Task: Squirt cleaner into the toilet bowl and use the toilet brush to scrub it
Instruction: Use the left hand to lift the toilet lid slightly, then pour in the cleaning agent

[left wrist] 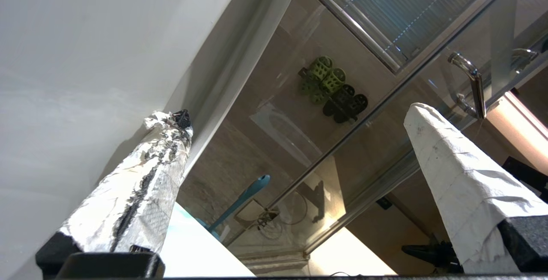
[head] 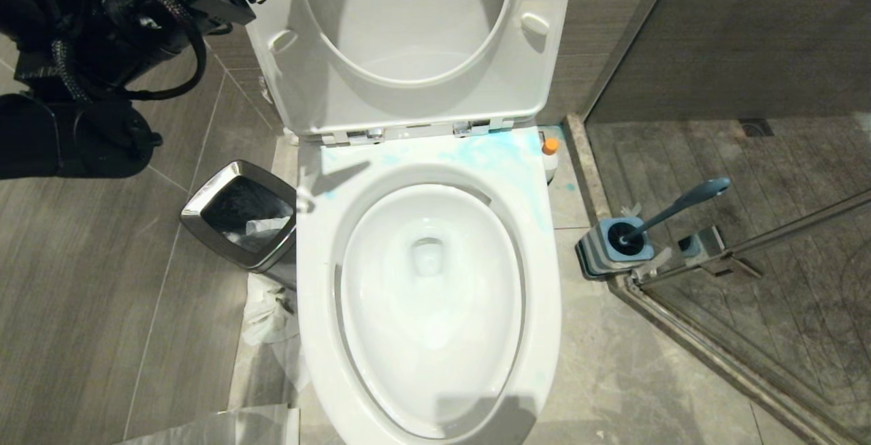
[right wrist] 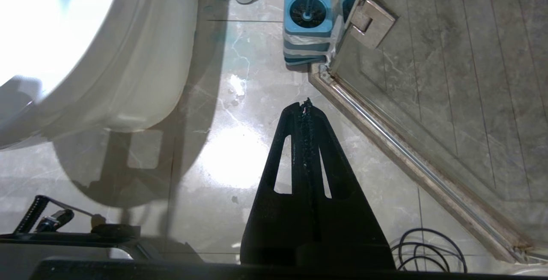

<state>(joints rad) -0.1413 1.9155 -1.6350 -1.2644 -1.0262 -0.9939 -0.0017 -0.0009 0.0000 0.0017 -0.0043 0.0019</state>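
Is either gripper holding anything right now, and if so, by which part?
Nothing is held. The left gripper is open beside the raised toilet lid, empty. The right gripper is shut on nothing, above the floor.

The toilet bowl (head: 430, 295) stands open, its seat and lid (head: 415, 37) raised upright, with blue cleaner smears (head: 490, 156) across the rim's rear right. The left arm (head: 88, 57) hangs at upper left, above a steel trash bin (head: 239, 217) just left of the bowl. Right of the bowl, a blue-handled toilet brush (head: 670, 210) sits in its holder (head: 612, 249) by the shower sill, an orange-capped bottle (head: 550, 152) behind.
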